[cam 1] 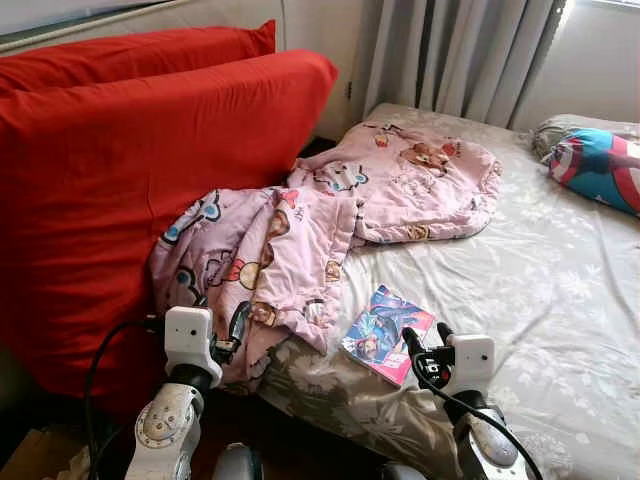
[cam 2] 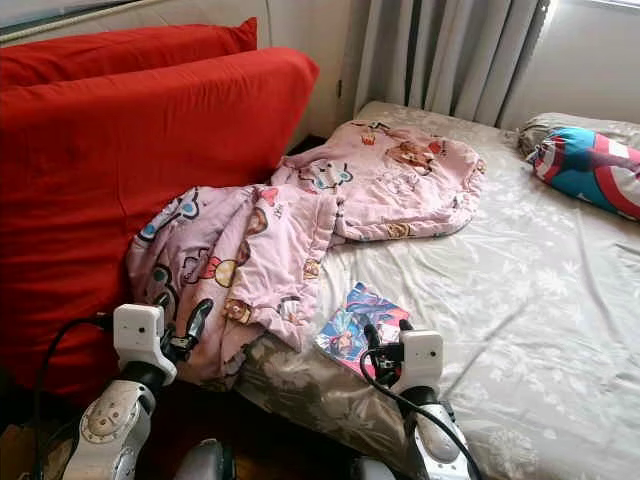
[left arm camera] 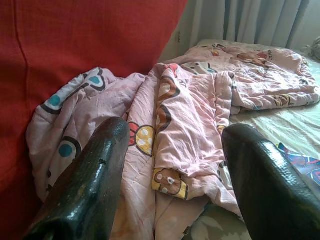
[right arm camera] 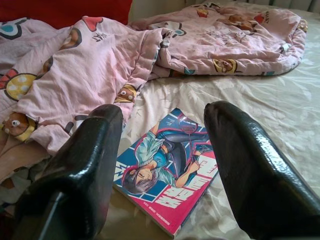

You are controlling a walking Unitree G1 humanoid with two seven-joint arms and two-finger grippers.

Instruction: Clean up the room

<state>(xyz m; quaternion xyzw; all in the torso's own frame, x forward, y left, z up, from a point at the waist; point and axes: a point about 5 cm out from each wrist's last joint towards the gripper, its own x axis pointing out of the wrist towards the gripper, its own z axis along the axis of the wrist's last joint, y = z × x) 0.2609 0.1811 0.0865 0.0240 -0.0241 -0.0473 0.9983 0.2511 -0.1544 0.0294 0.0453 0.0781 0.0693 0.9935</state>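
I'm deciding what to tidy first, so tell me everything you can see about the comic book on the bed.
The comic book is a thin paperback with a glossy cover showing a drawn figure in blue, pink and red, with large lettering along one edge. It lies flat and closed, face up, near the edge of the floral bedsheet, beside the pink cartoon quilt without clearly touching it. The right gripper hangs open just before it, not touching it.

The quilt [cam 1: 300, 230] is soft, matt pink cloth. The book [right arm camera: 167, 170] has a glossy paper cover. The bed [cam 1: 540, 290] wears smooth, faintly shiny floral sheeting.
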